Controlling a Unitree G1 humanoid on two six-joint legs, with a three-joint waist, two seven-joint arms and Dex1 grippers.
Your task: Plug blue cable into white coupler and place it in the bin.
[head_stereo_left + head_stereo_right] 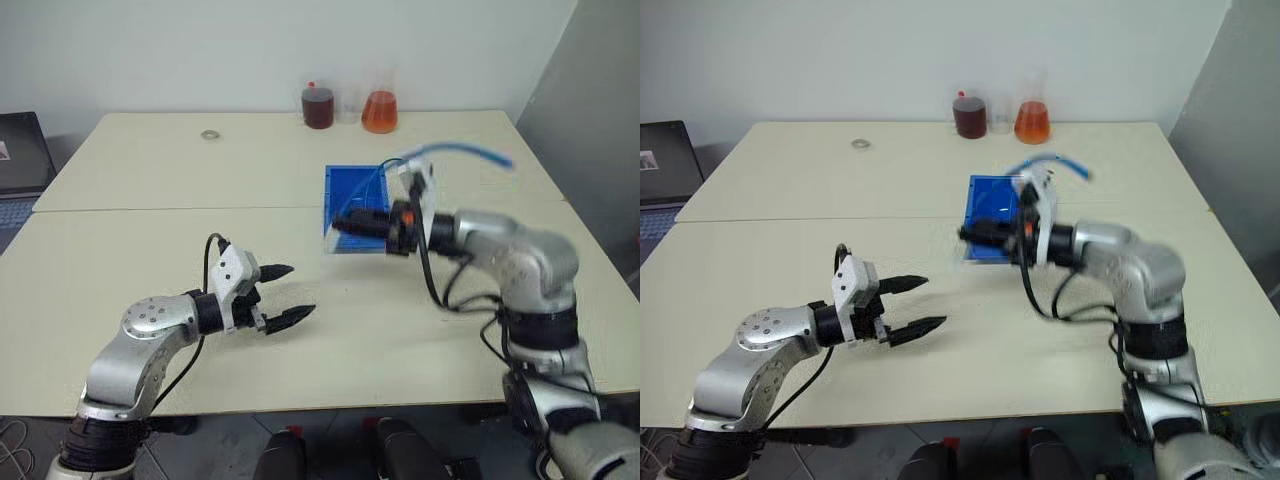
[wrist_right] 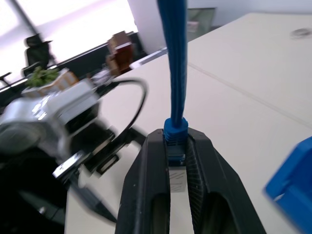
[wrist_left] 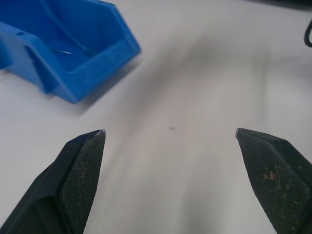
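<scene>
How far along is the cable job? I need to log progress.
Plugging cannot be confirmed: the white coupler shows at the plug end, but the fingers cover the joint. In hand: the right gripper is shut on the blue cable near its plug end, raised by the bin. The left gripper is open and empty. Left: placing it in the bin.

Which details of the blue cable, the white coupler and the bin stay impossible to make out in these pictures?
- Tiny white plastic coupler: right wrist view; right gripper fingers cover the plug joint.
- Long thin light-blue cable: far end cut off by the edge; blurred in head views.
- Bright-blue rectangular plastic bin: front hidden by the right gripper.
</scene>
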